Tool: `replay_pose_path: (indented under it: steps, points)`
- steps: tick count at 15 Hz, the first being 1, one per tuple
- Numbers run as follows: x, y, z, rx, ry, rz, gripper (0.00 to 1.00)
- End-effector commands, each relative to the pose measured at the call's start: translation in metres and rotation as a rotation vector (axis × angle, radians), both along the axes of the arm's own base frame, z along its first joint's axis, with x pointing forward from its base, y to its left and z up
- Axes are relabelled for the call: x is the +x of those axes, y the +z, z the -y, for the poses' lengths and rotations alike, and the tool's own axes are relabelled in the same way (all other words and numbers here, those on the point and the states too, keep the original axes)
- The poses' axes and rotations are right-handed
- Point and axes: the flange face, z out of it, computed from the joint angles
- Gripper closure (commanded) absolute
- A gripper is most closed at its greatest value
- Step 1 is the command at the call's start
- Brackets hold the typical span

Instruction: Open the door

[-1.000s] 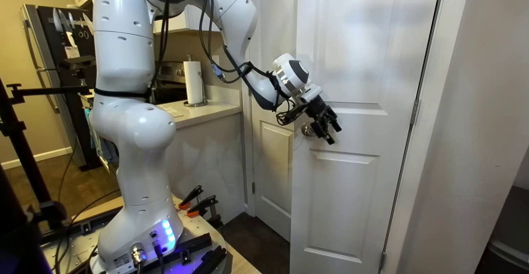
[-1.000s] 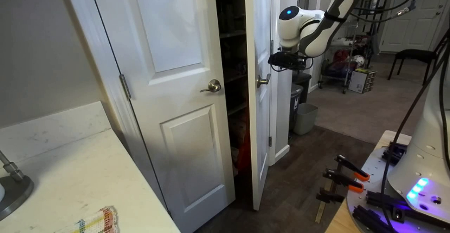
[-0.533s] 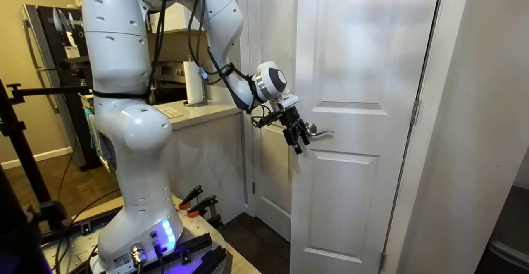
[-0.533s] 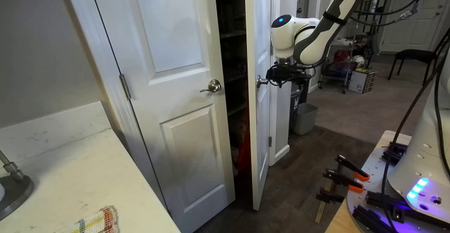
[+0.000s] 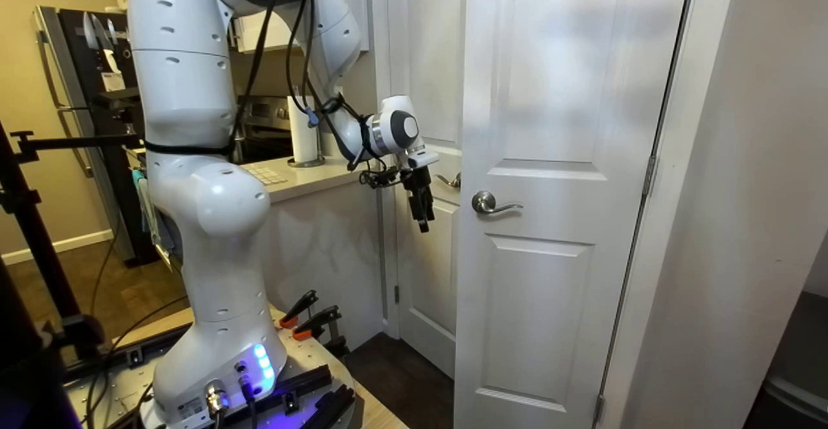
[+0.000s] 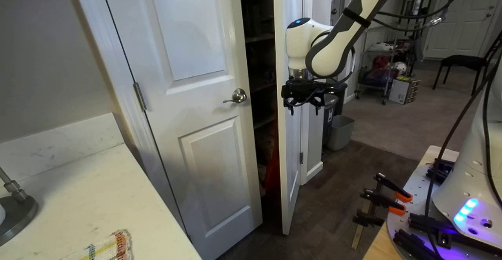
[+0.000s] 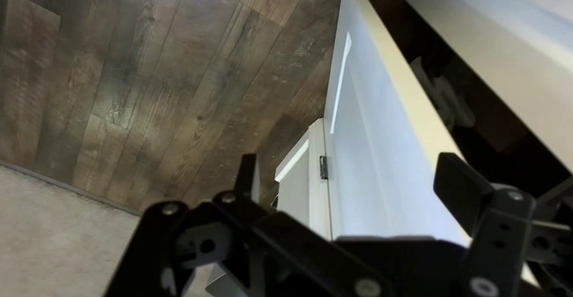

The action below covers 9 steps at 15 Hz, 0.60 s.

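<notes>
- We see the gripper [image 7: 351, 178] pointing down, its two black fingers [image 7: 461, 185] spread well apart.
- Past those fingers, in the wrist view, we look down on the white panelled door [image 7: 371, 153], whose cream free edge passes behind one finger.
- In an exterior view we find the gripper [image 5: 427, 220] just left of the door [image 5: 543, 325], near it but not touching.
- The door's silver lever handle [image 5: 490, 205] lies right of the fingers, near that leaf's left edge.
- In an exterior view the gripper [image 6: 304, 110] stands before the door [image 6: 291, 166] and hides this handle from us.
- Farther left there we see the matching white leaf [image 6: 196, 107] with its twin handle [image 6: 238, 95] near its right edge; dark shelves [image 6: 259, 38] show in the gap between the two leaves.
</notes>
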Motion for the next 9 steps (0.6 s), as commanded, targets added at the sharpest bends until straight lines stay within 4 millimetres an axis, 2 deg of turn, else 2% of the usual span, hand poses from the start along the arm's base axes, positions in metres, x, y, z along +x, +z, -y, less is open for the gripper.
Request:
replay_pose_path:
  steps: [1,5,9]
  points:
    - [0.018,0.021,-0.028,0.068,0.084,0.039,0.00]
    - [0.040,0.054,-0.047,0.103,0.112,0.197,0.00]
    - [0.054,0.081,-0.041,0.054,0.145,0.355,0.00]
